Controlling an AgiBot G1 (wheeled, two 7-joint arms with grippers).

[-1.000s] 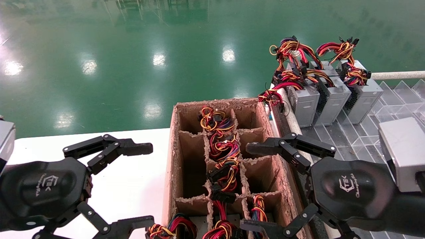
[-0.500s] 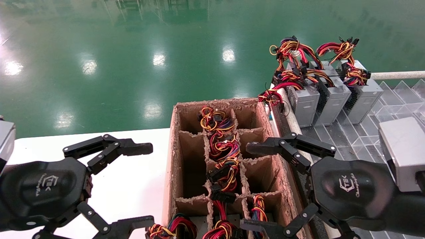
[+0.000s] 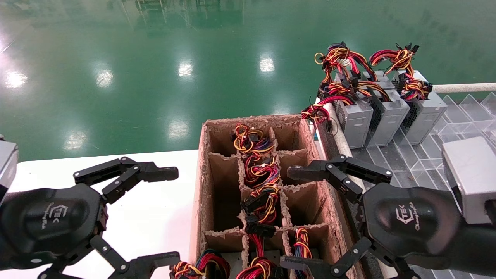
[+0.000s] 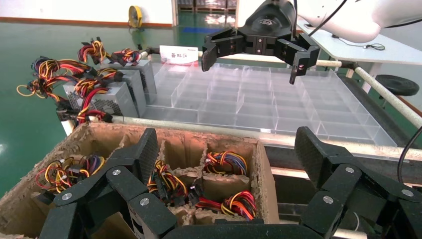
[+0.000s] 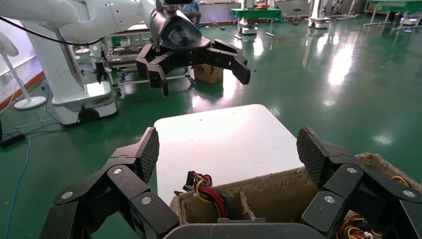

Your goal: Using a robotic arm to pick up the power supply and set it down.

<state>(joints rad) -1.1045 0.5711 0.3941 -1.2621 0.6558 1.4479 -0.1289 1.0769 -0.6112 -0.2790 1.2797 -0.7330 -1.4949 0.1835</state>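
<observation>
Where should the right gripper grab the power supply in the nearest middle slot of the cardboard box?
Probably from straight above. That power supply sits deep in its cell of the cardboard box, with dividers around it and wires on top. The open right gripper likely needs to straddle the metal body's narrow sides, beside the wire bundle.

The right gripper (image 3: pixel 296 217) — black rounded body with an embossed logo, long linkage fingers spread wide, empty — hovers over the near right side of the divided carton. Power supplies (image 3: pixel 263 182) sit just beside it toward the robot's left, sunk in the carton's cells — mostly red, yellow and orange wire bundles with black connectors show.
</observation>
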